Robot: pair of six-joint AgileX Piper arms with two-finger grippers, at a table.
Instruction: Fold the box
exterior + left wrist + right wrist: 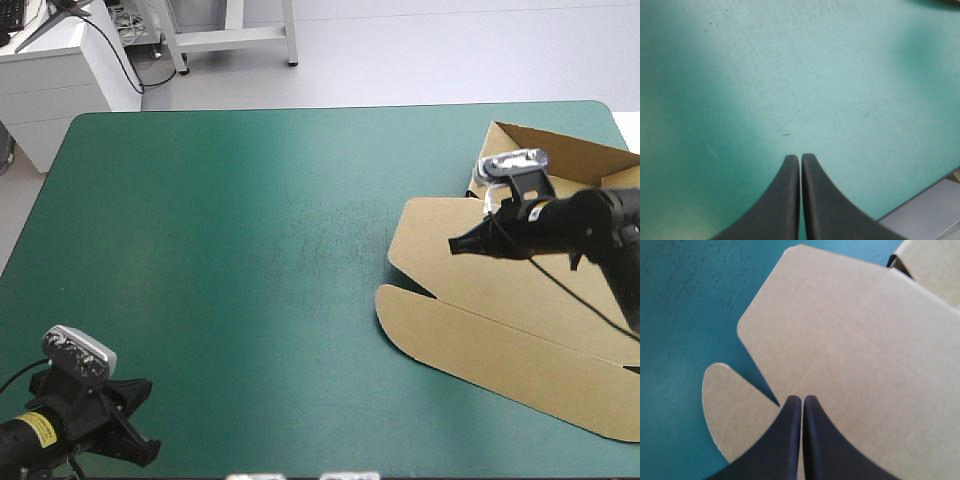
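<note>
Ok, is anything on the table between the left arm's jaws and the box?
Nothing visible. The left jaws, shut, are at the table's near left corner; only bare teal-green cover lies between them and the brown box on the right side. The right jaws, also shut, are over the box's flat panel.

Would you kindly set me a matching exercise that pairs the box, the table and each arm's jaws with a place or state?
Things:
1. box
2. left jaws
3. right jaws
4. table

Places or states:
A. shut, over bare table at its near left corner
B. teal-green on top
C. shut, over the box
D. mostly flat at the table's right side, far end raised

Pairs: 1-D, 2-A, 3-C, 4-B
</note>
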